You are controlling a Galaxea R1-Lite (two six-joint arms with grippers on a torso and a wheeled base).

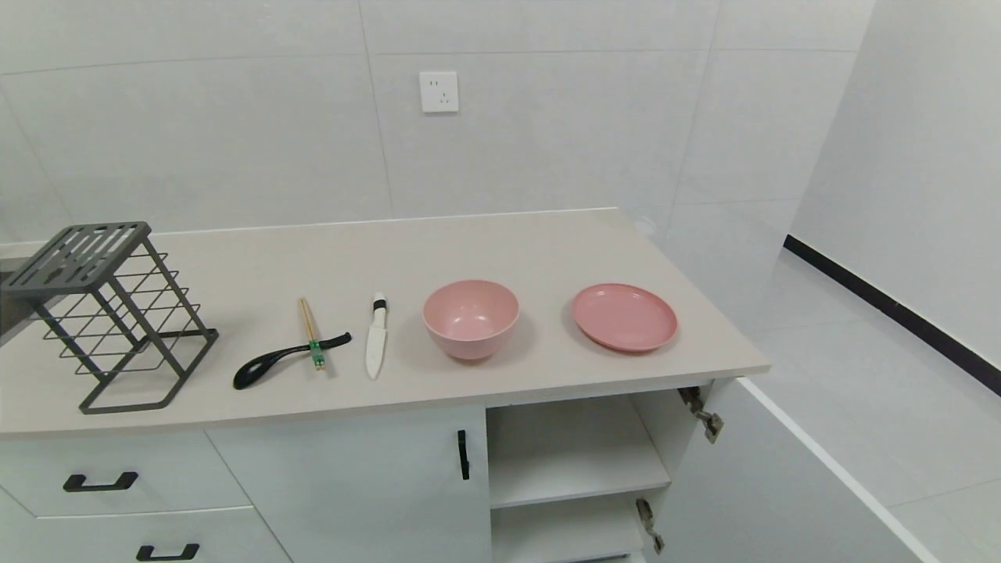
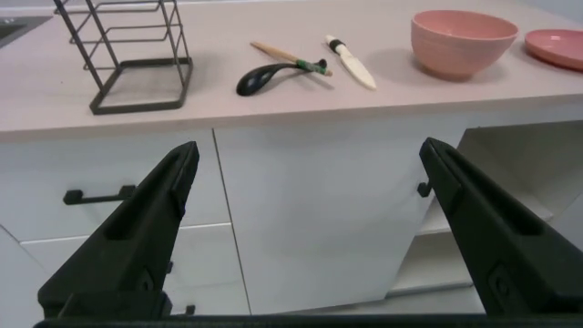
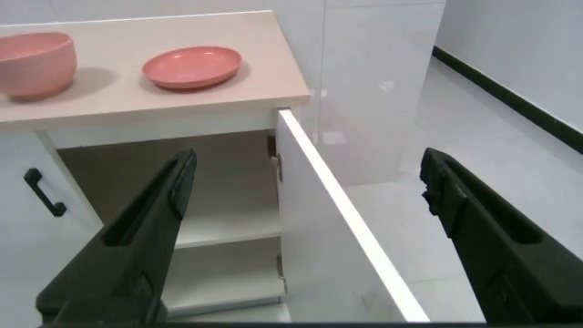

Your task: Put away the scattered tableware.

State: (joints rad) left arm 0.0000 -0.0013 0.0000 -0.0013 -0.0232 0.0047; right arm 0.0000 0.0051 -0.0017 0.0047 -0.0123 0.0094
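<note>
**Tableware on the counter, none of it picked up; both grippers empty and raised in front of the cabinet.**

Laid out along the counter (image 1: 469, 242), from the robot's left: wire rack (image 1: 102, 313); black spoon (image 1: 285, 358) crossing the chopsticks (image 1: 311, 332); knife (image 1: 377, 336); pink bowl (image 1: 471, 317); pink plate (image 1: 624, 316). The left gripper (image 2: 308, 150) has its jaws spread wide on nothing and sits above counter level, facing the closed door and drawers. The right gripper (image 3: 308, 162) is likewise spread and empty, facing the open cabinet door (image 3: 337, 210) and shelf (image 1: 571, 453). The step in hand is judged to be the opening one, choosing a first piece. The next move calls for moving an arm in over the counter edge, probably the right arm toward the plate. The cabinet's lower compartment is in sight. Whether the spoon handle lies over or under the chopsticks is hard to tell.
</note>
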